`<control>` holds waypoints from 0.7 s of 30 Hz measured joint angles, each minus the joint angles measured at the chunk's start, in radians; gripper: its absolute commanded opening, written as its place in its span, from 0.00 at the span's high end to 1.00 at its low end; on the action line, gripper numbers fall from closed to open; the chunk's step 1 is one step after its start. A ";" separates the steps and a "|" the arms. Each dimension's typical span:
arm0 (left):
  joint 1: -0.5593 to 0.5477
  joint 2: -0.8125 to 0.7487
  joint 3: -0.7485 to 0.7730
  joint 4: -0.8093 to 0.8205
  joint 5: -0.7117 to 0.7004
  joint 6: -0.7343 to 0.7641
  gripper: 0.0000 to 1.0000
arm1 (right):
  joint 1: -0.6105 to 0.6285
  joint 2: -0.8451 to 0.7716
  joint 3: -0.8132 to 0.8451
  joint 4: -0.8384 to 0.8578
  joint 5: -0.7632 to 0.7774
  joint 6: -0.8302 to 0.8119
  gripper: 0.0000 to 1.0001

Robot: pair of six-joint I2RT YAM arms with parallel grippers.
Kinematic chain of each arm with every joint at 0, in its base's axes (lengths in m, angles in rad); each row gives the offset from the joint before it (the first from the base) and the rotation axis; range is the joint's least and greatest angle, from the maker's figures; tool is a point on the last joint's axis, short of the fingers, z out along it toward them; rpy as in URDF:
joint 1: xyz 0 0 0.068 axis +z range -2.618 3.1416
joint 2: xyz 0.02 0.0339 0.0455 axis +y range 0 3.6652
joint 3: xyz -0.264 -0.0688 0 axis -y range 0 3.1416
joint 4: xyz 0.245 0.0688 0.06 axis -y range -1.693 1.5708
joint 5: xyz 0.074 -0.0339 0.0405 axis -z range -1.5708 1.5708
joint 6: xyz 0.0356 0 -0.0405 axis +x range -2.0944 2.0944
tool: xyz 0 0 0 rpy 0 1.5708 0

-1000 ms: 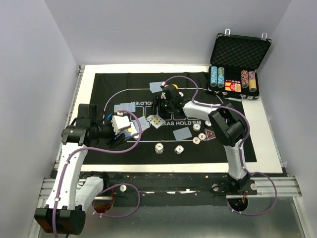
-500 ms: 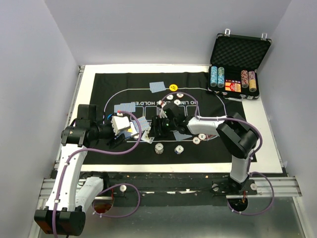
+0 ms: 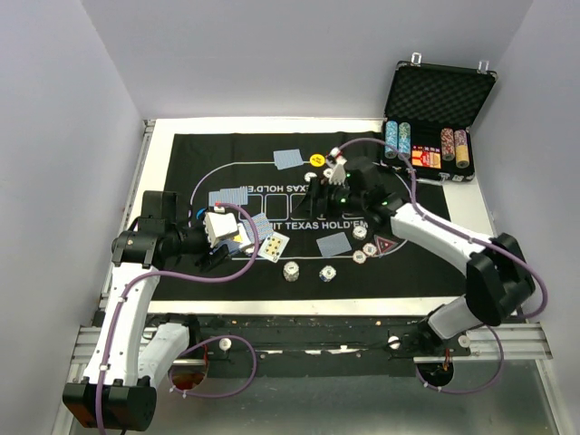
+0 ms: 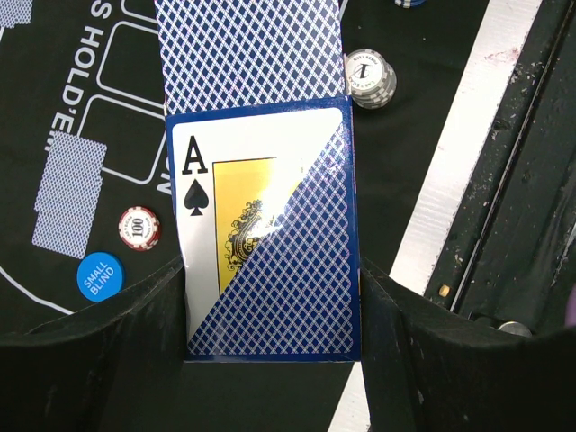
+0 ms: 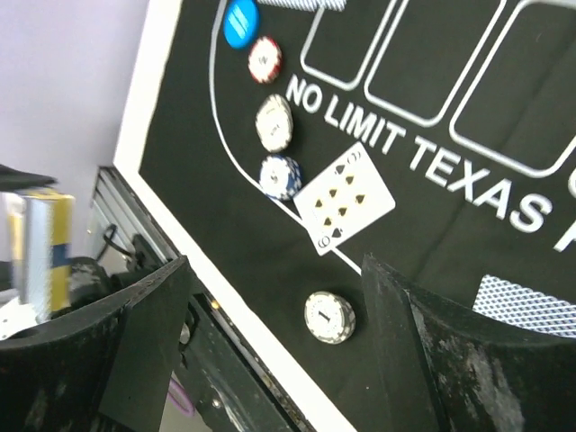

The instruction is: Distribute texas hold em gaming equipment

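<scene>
Black felt mat covers most of the table, and an open case stands at its far right corner. The left gripper pinches the deck box over the mat's left side, with blue-backed cards sticking out of it. The right gripper hangs above the mat's middle, fingers spread and holding nothing. A face-up card lies near the front beside two chip stacks. A yellow button disc sits at the far edge.
</scene>
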 measured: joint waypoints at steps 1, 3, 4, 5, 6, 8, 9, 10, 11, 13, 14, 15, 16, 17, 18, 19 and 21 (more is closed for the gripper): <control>0.000 0.001 0.000 0.000 0.000 0.000 0.53 | -0.020 -0.025 0.005 -0.001 -0.006 0.004 0.12; 0.000 0.004 0.000 0.000 0.000 0.000 0.53 | -0.040 -0.057 0.015 0.000 -0.024 0.015 0.08; 0.000 0.005 0.000 0.000 0.000 0.000 0.53 | -0.043 -0.065 0.019 0.003 -0.038 0.024 0.06; 0.000 0.008 0.000 0.000 0.000 0.000 0.53 | -0.043 -0.069 0.019 0.012 -0.061 0.034 0.05; 0.000 0.010 0.000 0.000 0.000 0.000 0.53 | -0.042 -0.070 0.019 0.025 -0.089 0.051 0.04; 0.000 0.014 0.000 0.000 0.000 0.000 0.53 | -0.040 -0.064 0.018 0.063 -0.144 0.091 0.02; 0.000 0.016 0.000 0.000 0.000 0.000 0.53 | -0.038 -0.060 0.018 0.088 -0.171 0.112 0.01; 0.000 0.016 0.000 0.000 0.000 0.000 0.53 | -0.032 -0.055 0.018 0.114 -0.193 0.129 0.01; 0.000 0.016 0.000 0.000 0.000 0.000 0.53 | -0.026 -0.048 0.020 0.133 -0.208 0.144 0.01; 0.000 0.016 0.000 0.000 0.000 0.000 0.53 | -0.006 -0.026 0.036 0.150 -0.227 0.159 0.01; 0.000 0.016 0.000 0.000 0.000 0.000 0.53 | 0.010 -0.012 0.050 0.154 -0.234 0.163 0.01; 0.000 0.016 0.000 0.000 0.000 0.000 0.53 | 0.027 0.003 0.066 0.157 -0.238 0.167 0.02; 0.000 0.016 0.000 0.000 0.000 0.000 0.53 | 0.043 0.016 0.082 0.157 -0.240 0.169 0.04; 0.000 0.016 0.000 0.000 0.000 -0.001 0.53 | 0.060 0.029 0.097 0.156 -0.241 0.169 0.06; 0.000 0.016 0.000 0.000 0.000 -0.001 0.53 | 0.076 0.042 0.112 0.156 -0.241 0.169 0.08; 0.000 0.016 0.000 0.000 0.000 -0.001 0.53 | 0.089 0.053 0.125 0.156 -0.242 0.169 0.11; 0.000 0.016 0.000 0.000 0.000 0.000 0.53 | 0.110 0.069 0.139 0.157 -0.242 0.169 0.16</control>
